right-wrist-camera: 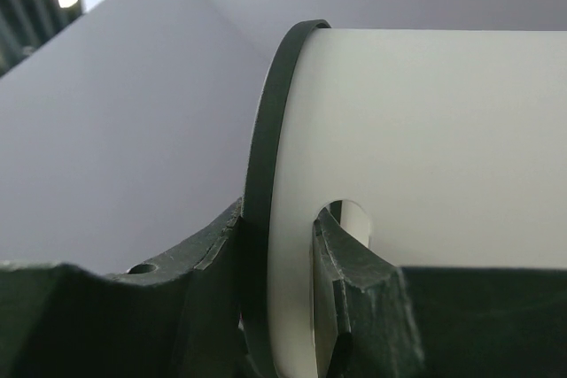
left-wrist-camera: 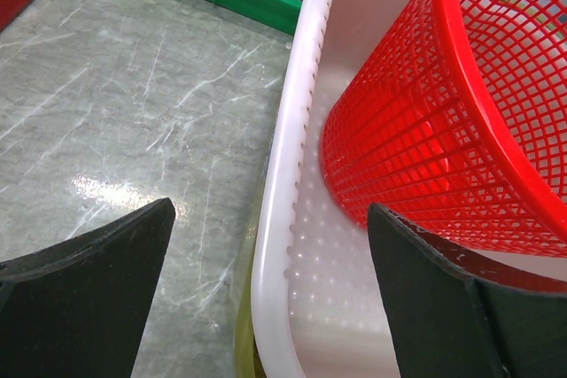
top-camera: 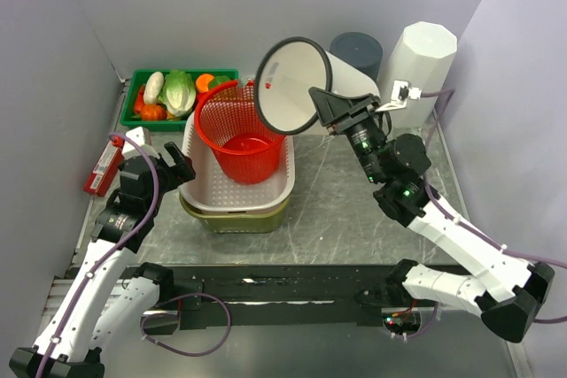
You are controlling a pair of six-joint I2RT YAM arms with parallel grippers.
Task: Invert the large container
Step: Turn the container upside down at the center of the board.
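My right gripper (top-camera: 326,105) pinches the dark rim of the bin (top-camera: 292,86), holding it tipped sideways in the air near the red basket (top-camera: 241,139), probably mid-flip. The left gripper (top-camera: 182,165) waits, spread.

left arm (top-camera: 97,263): white shell links, black joint housings; purple cable (top-camera: 157,188) looped along its length. right arm (top-camera: 461,254): matching white links and black joints; small green light (top-camera: 408,190) at one joint; purple cable (top-camera: 532,258) alongside. left gripper (left-wrist-camera: 270,219): two matte black fingers (left-wrist-camera: 89,289), broad and wedge-shaped, edges slightly rough. right gripper (right-wrist-camera: 276,254): dark angular fingers (right-wrist-camera: 363,307), edges chipped and worn; one round screw hole (right-wrist-camera: 142,268) in the left-hand block.
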